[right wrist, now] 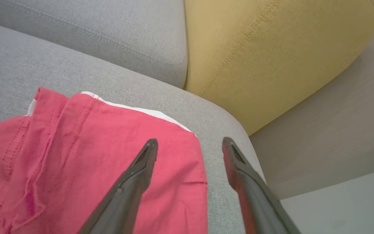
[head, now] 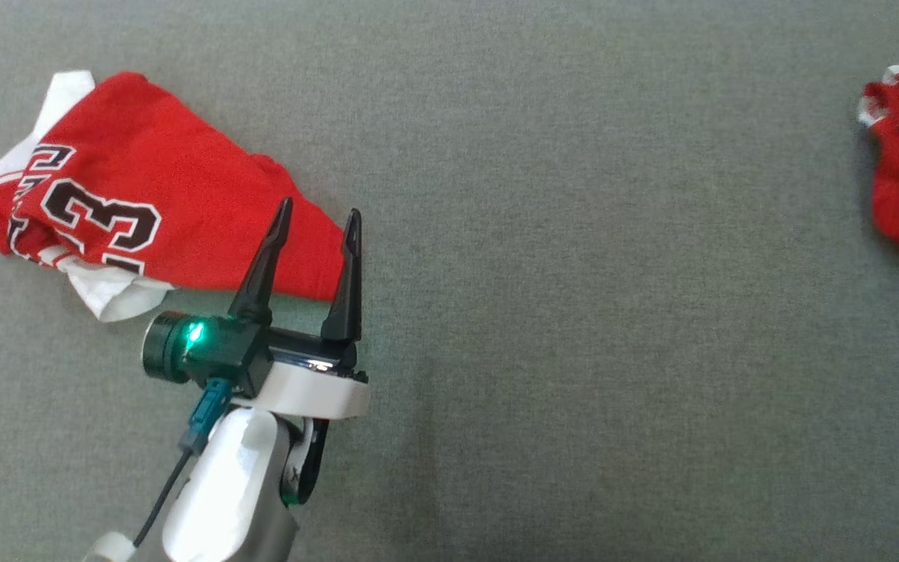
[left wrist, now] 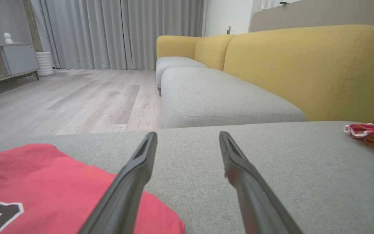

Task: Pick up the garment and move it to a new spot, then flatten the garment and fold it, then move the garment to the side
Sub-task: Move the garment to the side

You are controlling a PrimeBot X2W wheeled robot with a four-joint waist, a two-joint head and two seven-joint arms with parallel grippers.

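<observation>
**Grip notes for the red basketball jersey with white trim and dark numerals [head: 145,187]**

Lies bunched and partly doubled at the left end of the grey fabric sofa seat [head: 574,351], numerals up, white trim poking out at the edges. Looks light, soft and limp; likely to sag and shed its folds once lifted; safe to pinch firmly. Best taken at the tapered corner pointing toward the seat's middle, thin and flat there. Met there by the left hand [head: 321,207], spread wide, straddling that corner, gripping nothing. Matched by the right hand [right wrist: 190,140], also wide and empty, over a second red garment with white edging [right wrist: 93,162] at the seat's right end.
</observation>
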